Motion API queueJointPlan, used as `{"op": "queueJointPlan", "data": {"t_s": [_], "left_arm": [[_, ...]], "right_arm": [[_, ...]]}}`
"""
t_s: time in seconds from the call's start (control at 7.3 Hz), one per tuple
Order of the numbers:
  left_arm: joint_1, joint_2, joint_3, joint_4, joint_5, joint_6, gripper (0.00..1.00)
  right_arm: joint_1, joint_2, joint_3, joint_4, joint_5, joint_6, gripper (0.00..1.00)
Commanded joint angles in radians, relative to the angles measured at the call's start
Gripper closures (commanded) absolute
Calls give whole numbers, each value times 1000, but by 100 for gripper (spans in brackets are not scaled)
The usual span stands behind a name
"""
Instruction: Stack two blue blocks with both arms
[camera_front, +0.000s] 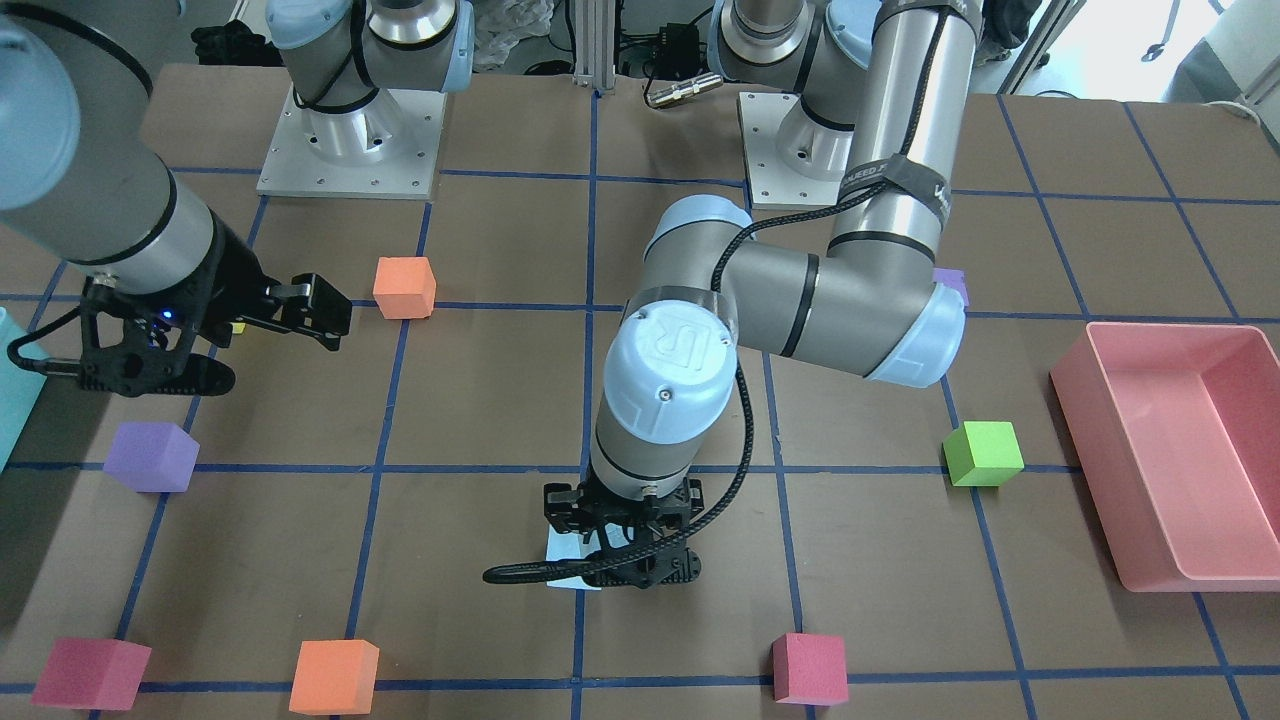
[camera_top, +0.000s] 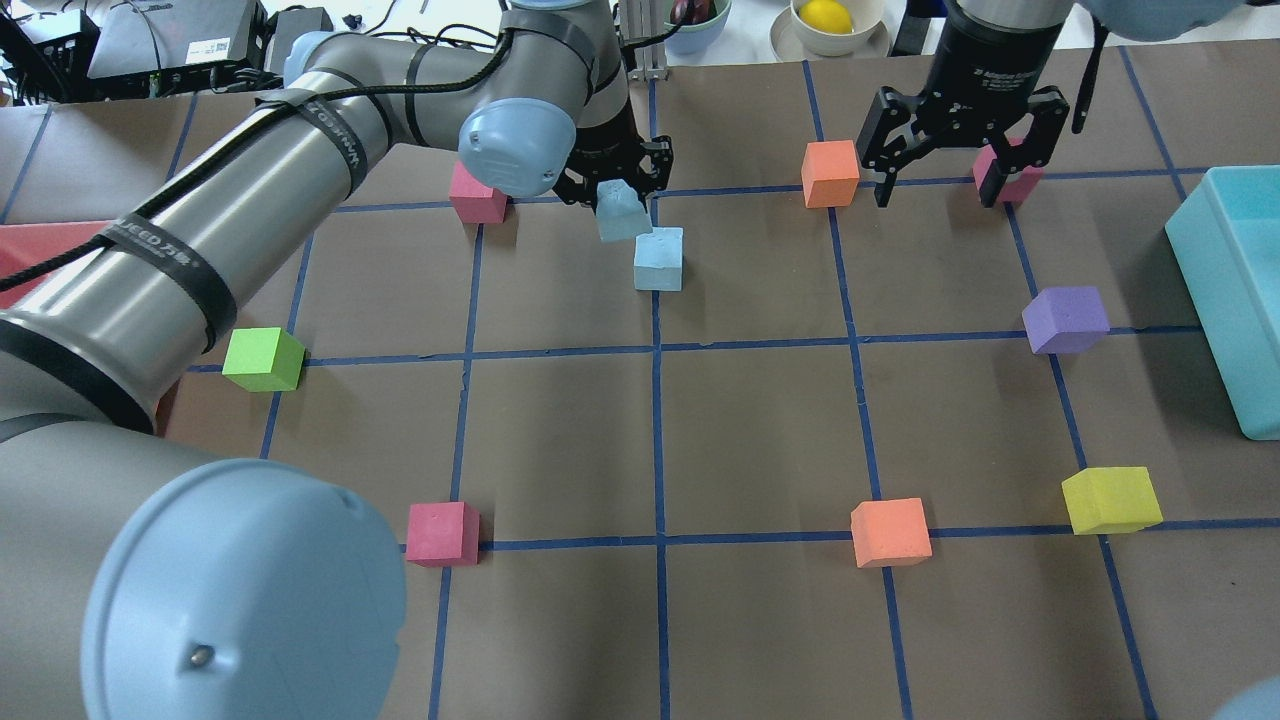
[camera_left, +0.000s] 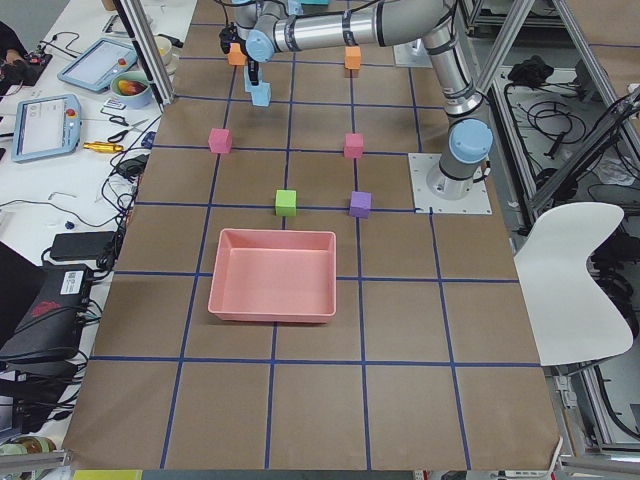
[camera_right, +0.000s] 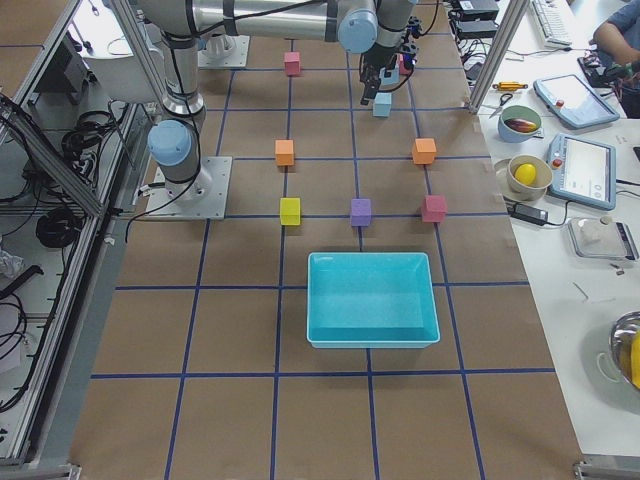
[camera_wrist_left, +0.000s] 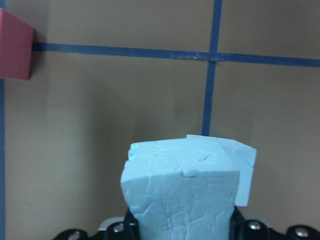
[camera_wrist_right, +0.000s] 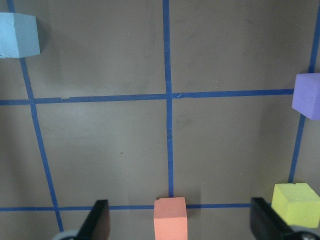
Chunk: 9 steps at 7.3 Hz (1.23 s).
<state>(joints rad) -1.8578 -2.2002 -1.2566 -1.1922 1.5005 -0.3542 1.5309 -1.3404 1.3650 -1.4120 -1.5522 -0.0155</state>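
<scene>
Front view first: your left gripper is pointing straight down at the table and its own wrist is blocking the grip, while the right gripper is hanging up off the table on the other side. From overhead, the left one is pinching the held blue block, tilted, just beside the second blue block, which is sitting flat on the table next to a tape line. I can't tell if they're touching. The right claw is hovering spread wide, holding nothing. On the left wrist cam, the held blue block is filling the bottom and the second is peeking out behind its right side. On the right wrist cam, the fingers are sitting wide apart, with an orange cube on the table showing between them.
</scene>
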Motion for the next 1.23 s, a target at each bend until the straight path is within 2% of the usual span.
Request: {"op": "queueJointPlan", "data": {"t_s": [0.0, 0.41, 0.68, 0.82, 0.96, 1.1], "left_arm": [[-37, -29, 8, -3, 6, -42, 100], [-38, -33, 8, 3, 1, -40, 100], [-41, -52, 9, 13, 3, -39, 100], [-41, -58, 8, 13, 7, -29, 81], [-41, -65, 8, 26, 6, -37, 62], [-41, -75, 6, 37, 7, -32, 1]], "right_arm": [[9, -28, 9, 7, 0, 6, 0], [9, -78, 34, 8, -3, 6, 0], [11, -156, 147, 4, -5, 5, 0], [11, -186, 196, -8, -9, -9, 0], [11, -187, 197, -8, -8, -11, 0], [11, -187, 194, -5, -11, -11, 0]]}}
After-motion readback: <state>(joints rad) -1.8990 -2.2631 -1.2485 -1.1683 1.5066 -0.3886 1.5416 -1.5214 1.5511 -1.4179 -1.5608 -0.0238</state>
